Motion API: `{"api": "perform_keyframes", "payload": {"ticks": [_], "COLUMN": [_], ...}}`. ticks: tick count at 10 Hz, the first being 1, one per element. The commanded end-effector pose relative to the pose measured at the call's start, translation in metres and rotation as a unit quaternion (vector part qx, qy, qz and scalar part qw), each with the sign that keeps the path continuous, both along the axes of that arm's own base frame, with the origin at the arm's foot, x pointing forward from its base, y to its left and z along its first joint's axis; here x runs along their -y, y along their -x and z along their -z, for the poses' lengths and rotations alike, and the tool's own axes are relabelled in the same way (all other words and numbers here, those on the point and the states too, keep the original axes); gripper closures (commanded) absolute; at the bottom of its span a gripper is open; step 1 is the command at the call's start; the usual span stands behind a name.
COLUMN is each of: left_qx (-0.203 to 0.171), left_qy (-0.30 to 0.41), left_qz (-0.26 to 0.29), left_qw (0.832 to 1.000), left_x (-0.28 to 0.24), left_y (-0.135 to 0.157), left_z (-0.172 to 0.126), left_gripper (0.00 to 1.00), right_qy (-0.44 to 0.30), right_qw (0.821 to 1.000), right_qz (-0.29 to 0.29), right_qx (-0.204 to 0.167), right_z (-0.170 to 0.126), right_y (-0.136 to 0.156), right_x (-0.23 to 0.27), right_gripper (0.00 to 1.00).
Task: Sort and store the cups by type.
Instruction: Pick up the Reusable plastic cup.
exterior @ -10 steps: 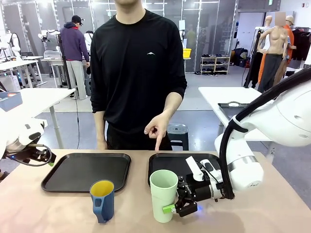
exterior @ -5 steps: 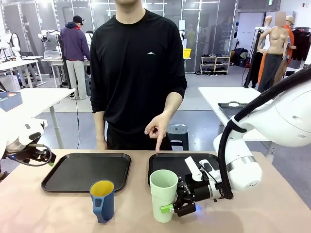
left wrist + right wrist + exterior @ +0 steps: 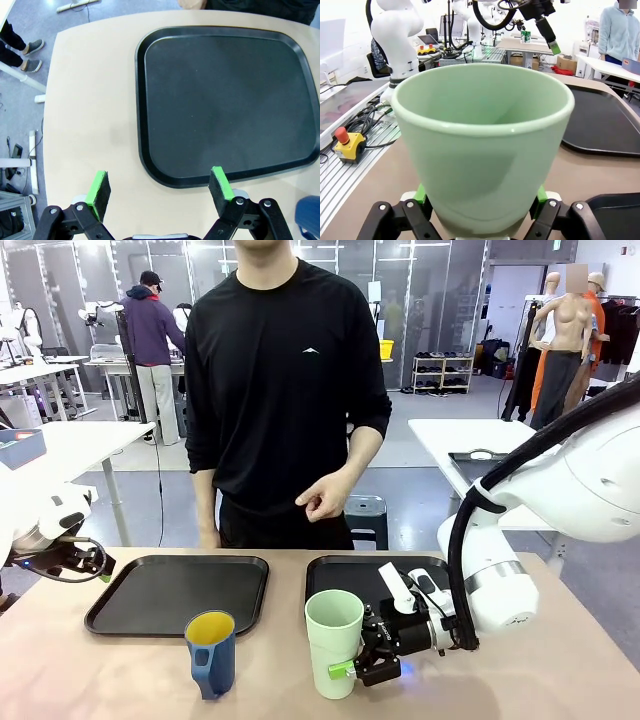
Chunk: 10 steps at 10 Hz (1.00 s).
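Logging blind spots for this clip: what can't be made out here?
Front view: far finger of the right pincer, hidden behind the mint-green tumbler.
Right wrist view: whether its pads press the tumbler; its wall covers the contact.
Left wrist view: blue object, cut off by the corner.

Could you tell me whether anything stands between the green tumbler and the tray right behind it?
Nothing visible does. The tumbler, held low in the right gripper, stands just before the right tray, whose visible surface is bare; the person's hand hangs above its far edge.
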State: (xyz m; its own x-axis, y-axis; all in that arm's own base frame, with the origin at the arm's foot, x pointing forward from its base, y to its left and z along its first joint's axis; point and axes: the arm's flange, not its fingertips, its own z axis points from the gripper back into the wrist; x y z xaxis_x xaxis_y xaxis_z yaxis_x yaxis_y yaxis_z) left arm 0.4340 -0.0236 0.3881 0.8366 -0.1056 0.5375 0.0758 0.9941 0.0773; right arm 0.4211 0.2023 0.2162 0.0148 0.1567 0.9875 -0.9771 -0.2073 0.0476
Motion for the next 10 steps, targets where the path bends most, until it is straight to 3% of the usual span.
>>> {"api": "perform_keyframes", "payload": {"ticks": [1, 4, 6, 10], "left_qx": [0.001, 0.001, 0.001, 0.001], "left_qy": [-0.004, -0.004, -0.004, -0.004], "left_qz": [0.001, 0.001, 0.001, 0.001], "left_qw": [1.0, 1.0, 1.0, 1.0], "left_x": [0.001, 0.001, 0.001, 0.001], "left_y": [0.001, 0.001, 0.001, 0.001], "left_z": [0.0, 0.0, 0.0, 0.0], "left_gripper": [0.0, 0.0, 0.0, 0.0], "right_qy": [-0.019, -0.016, -0.015, -0.018], "right_qw": [1.0, 1.0, 0.999, 0.998], "right_qz": [0.004, 0.022, 0.023, 0.037], "right_qx": [0.013, 0.009, 0.026, 0.038], "right_z": [-0.005, -0.041, -0.067, -0.082], "right_y": [0.008, 0.018, 0.028, 0.034], "right_x": [-0.002, 0.001, 0.002, 0.01], "right_gripper": [0.72, 0.72, 0.72, 0.72]}}
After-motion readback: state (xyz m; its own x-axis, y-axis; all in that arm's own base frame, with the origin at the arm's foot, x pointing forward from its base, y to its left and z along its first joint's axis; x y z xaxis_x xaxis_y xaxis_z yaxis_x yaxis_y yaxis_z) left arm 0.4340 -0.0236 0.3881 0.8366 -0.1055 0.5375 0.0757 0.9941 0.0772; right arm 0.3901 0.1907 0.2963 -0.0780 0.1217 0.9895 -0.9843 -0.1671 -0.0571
